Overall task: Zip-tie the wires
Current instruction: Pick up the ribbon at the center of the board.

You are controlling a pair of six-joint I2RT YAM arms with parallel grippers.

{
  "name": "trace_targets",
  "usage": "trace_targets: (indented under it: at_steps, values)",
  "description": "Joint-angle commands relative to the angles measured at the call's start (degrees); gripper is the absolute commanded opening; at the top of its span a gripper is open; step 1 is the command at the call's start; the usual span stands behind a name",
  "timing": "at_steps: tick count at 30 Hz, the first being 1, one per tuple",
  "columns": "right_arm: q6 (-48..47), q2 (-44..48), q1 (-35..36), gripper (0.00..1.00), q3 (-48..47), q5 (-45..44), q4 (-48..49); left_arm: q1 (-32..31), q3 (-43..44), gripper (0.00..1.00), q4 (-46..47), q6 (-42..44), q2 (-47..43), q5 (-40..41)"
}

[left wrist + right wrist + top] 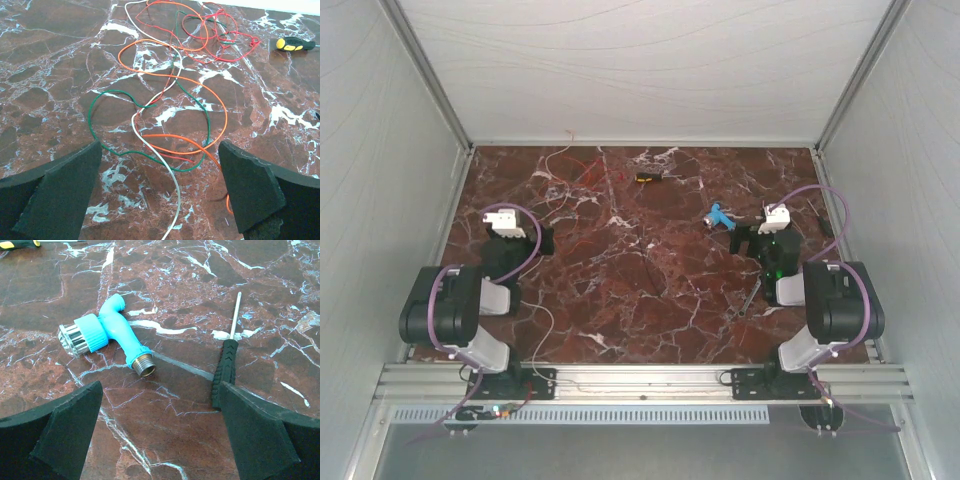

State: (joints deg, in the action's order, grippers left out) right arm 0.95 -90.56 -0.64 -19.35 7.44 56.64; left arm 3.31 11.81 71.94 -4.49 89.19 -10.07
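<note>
Marble table (650,300) shows a job not yet started: the wires (172,82) sprawl unbundled just ahead of the left gripper (160,160), its fingers spread and empty, the right gripper (160,400) equally wide over a blue fitting (112,332) and screwdriver (224,372), zip tie unseen.

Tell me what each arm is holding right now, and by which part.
Nothing is held. The left gripper hangs over the wires, jaws open; the right gripper hangs between a blue tap fitting and a screwdriver, jaws open.

A blue tap fitting (117,332) lies near a black-handled screwdriver (224,372); yellow-black tool (295,45) well apart.
</note>
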Motion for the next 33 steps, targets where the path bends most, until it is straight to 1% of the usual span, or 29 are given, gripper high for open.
trace_targets:
  at_steps: [1,23,24,25,26,27,28,30,32,33]
  values:
    - [-0.3,0.4,0.2,0.98,-0.1,-0.6,1.8,-0.1,1.5,1.0,3.3,0.9,-0.2,-0.1]
    - [-0.6,0.6,0.6,0.98,0.1,-1.5,2.2,0.0,1.6,1.0,3.2,0.9,-0.2,-0.2]
    - [-0.9,0.7,1.1,0.98,0.4,-2.5,2.4,-0.1,1.6,1.0,3.1,1.0,-0.3,0.2]
    - [-1.2,0.9,1.5,0.98,0.7,-3.5,2.9,-0.8,1.6,1.0,3.1,1.0,-0.5,2.2]
    - [-1.6,1.3,2.2,0.98,0.9,-4.3,3.2,-2.5,1.9,1.0,2.2,1.0,-1.1,7.9]
    - [-1.9,2.3,2.7,0.98,1.1,-5.2,2.8,-4.3,2.4,1.0,0.2,0.9,-2.7,15.2]
    - [-1.8,3.7,3.1,0.98,1.4,-7.0,2.0,-5.6,3.2,1.0,-3.4,1.0,-5.0,20.1]
    - [-2.6,9.0,4.3,0.98,-0.6,-9.1,-7.2,-6.2,5.7,1.0,-12.6,0.6,-10.8,20.4]
    - [-2.1,14.9,5.6,0.98,-5.1,-9.7,-17.3,-6.3,8.7,1.0,-21.8,-4.4,-16.0,22.8]
    - [-1.4,17.3,6.3,0.98,-7.1,-9.7,-21.5,-6.2,10.8,1.0,-28.1,-7.3,-18.2,22.7]
